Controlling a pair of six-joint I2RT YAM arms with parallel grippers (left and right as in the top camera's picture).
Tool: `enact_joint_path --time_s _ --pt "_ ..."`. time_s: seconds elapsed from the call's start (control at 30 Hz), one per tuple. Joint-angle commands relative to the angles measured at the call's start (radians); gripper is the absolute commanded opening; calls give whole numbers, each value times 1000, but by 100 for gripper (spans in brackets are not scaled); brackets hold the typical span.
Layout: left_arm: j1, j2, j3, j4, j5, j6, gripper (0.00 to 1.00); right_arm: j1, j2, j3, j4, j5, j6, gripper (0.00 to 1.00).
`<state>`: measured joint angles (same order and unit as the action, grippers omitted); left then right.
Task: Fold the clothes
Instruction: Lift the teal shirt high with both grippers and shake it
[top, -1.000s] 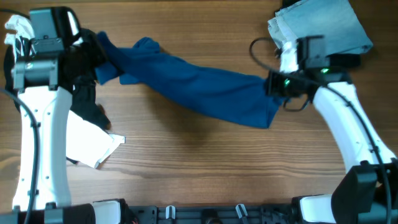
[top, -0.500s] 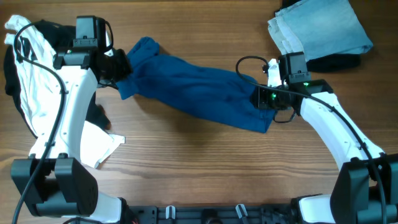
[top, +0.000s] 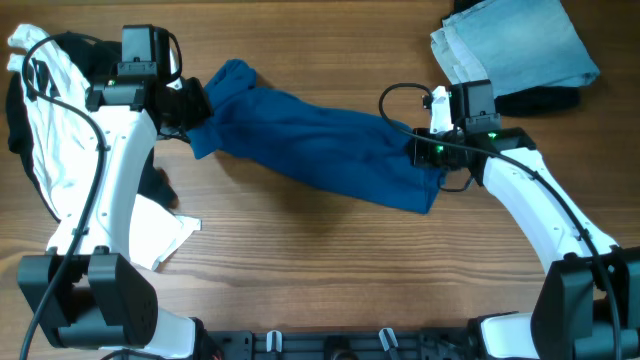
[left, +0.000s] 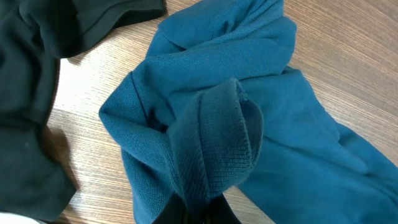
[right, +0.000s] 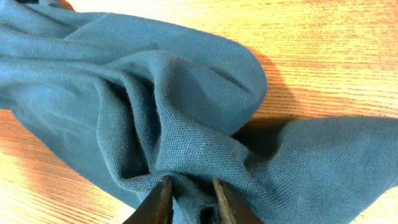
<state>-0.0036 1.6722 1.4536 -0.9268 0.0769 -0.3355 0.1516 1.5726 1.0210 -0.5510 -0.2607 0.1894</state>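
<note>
Overhead: the deep-blue shirt (top: 320, 150) lies bunched in a long band across the wooden table (top: 320, 270), one end at the left gripper (top: 192, 108), the other at the right gripper (top: 422, 152). A white garment (top: 45, 130) lies at the left edge, and a folded pale-blue cloth (top: 520, 40) at the top right.

Left wrist: the left gripper pinches a ribbed fold of the shirt, with black fabric (left: 31, 74) lying beside it.

Right wrist: the right gripper's fingers (right: 160, 202) are closing on a gathered fold of the shirt.

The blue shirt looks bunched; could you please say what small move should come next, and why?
Probably draw the left pincer and right pincer slightly apart to spread the blue shirt, since the left is shut on a bunched fold at one end, the right is closing on one at the other, and the cloth between lies in a loosely folded band.
</note>
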Motion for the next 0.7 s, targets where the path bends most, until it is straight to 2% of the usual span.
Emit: enact_joint_path --time_s 0.0,0.2,0.4,0.6,0.67 --pt "1 -6 0 10 8 -13 4 2 7 2 18 -3 5 4" --pt "3 -34 32 26 -15 -8 4 0 -60 128 -66 -28 -26 4" --pt "3 -222 185 52 -193 -8 4 -40 -195 370 -228 113 -74 4" --pt "3 -410 190 169 -402 -8 4 -163 -280 514 -272 168 -87 4" --pt "3 -460 190 225 -431 -8 4 -217 -299 561 -278 158 -85 4"
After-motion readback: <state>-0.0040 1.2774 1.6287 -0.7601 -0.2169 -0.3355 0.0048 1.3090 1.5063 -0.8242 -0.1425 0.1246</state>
